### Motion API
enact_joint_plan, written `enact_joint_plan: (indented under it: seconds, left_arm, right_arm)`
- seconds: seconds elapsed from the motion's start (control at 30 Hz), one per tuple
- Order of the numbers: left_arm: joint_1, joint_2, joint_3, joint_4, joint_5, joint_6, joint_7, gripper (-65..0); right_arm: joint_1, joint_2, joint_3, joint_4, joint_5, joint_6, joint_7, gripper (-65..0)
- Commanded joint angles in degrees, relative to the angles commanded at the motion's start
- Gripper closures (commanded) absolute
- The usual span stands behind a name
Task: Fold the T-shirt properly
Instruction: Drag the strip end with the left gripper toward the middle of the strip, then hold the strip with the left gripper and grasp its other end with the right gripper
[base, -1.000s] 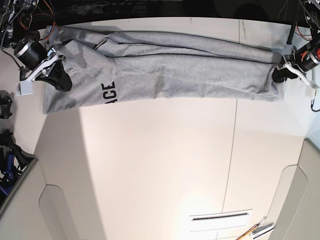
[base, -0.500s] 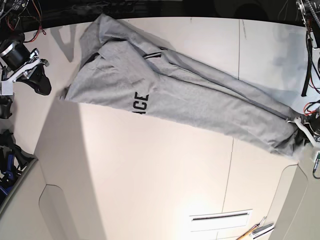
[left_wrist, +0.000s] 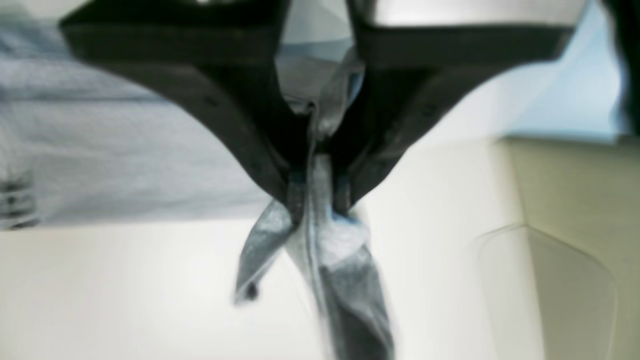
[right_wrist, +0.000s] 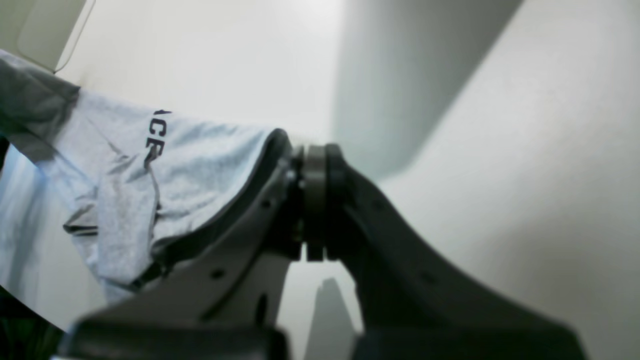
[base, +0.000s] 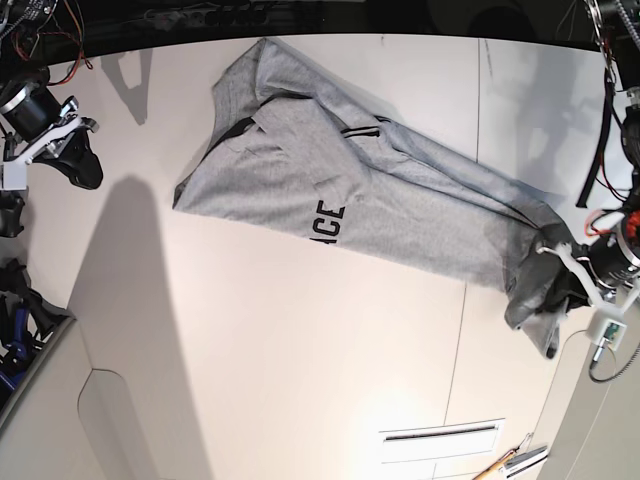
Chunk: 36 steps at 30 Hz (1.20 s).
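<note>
At the right side of the base view, our left gripper (base: 572, 275) has the jaws closed on a bunched corner of the T-shirt (base: 400, 205). In the left wrist view the grey cloth is pinched between the fingers (left_wrist: 295, 195) and a loose tail hangs down below them. From this hold the shirt stretches as a long folded band across the table (base: 300, 380), going diagonally toward the far edge, with black letters visible near its middle.

We judge that the step in hand is dragging or turning the half-folded shirt by one end, to lay it well for the next fold. The next move probably calls for putting this corner down flat, without the bunch, and then taking the free end again.

Farther away, at the far corner, our right gripper (base: 70, 150) is well apart from the shirt. In the right wrist view its fingertips (right_wrist: 314, 200) are pressed together with nothing between them, so it holds no cloth; the shirt lies only behind it.
</note>
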Motion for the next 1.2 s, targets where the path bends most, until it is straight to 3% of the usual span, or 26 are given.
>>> enact_joint_plan:
  seconds: [0.13, 0.23, 0.4, 0.57, 0.6, 0.63, 0.7, 0.77, 0.93, 1.07, 1.2]
  left_arm:
    - [5.3, 6.0, 0.4, 5.3, -1.3, -0.4, 0.4, 0.0]
    - [6.9, 8.7, 3.3, 5.4, -1.3, -0.4, 0.7, 0.0]
    - [7.0, 9.7, 13.7, 5.3, -0.9, -0.3, 0.6, 0.0]
    - [6.7, 10.0, 20.5, 4.7, 5.9, 5.0, -2.3, -0.5]
    - [6.6, 10.4, 20.9, 4.2, 5.9, 5.0, -2.6, -9.6]
    - [6.7, 11.1, 21.1, 3.5, 5.5, 4.8, -2.9, -18.9]
    - [6.7, 12.8, 21.3, 2.3, 3.6, 4.5, -3.0, -31.5]
    - [7.0, 14.8, 21.3, 2.2, 1.2, 4.2, -3.0, -32.8]
    - [7.0, 18.9, 21.3, 2.2, -2.4, 3.3, -2.6, -32.8]
    - [7.0, 19.5, 21.3, 2.2, -2.6, 3.2, -2.3, -32.7]
    - [7.0, 19.5, 21.3, 2.2, -2.6, 3.0, 2.8, -32.7]
  right_arm:
    - [0.0, 0.0, 0.0, 0.0, -0.1, 0.02, 0.0, 0.0]
    - [0.0, 0.0, 0.0, 0.0, -0.1, 0.02, 0.0, 0.0]
    - [0.0, 0.0, 0.0, 0.0, -0.2, 0.02, 0.0, 0.0]
    - [-0.2, 0.0, 0.0, 0.0, -0.2, -0.02, -0.4, 0.0]
    - [-0.2, 0.0, 0.0, 0.0, -0.2, -0.04, -0.7, 0.0]
    - [-0.2, 0.0, 0.0, 0.0, -0.2, -0.09, -0.9, -2.6]
    - [-0.3, 0.0, 0.0, -0.1, -0.2, -0.11, -1.5, -23.9]
    - [-1.6, 0.0, -0.2, -0.1, -0.1, -0.15, -1.8, -36.9]
    - [-6.6, -1.3, -1.7, -0.1, 3.3, -0.13, -2.5, -38.4]
    - [-7.1, -4.6, -5.6, -0.2, 3.9, -0.11, -3.0, -38.4]
    - [-6.6, -7.2, -13.0, -3.2, 3.0, -0.02, -2.0, -38.4]
